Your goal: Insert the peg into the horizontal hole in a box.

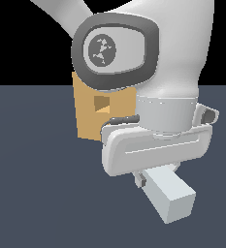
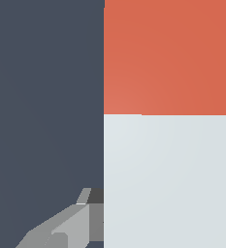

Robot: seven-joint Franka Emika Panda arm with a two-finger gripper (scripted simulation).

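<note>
Peg [image 1: 169, 196] sat pinched between the jaws of the gripper [image 1: 151, 177], its pale end jutting out below them; lifting looked done; the box [image 1: 88, 118] and its hole [image 1: 102, 102] stood well beyond, alignment and insertion remaining.

Place: a bare simulated test scene, not a real room.
Ground: a flat slate-blue floor [image 1: 32, 193] is stretching to a straight horizon.
Backdrop: plain black is filling the space above.
Look: flat-shaded shapes are showing no texture.
</note>
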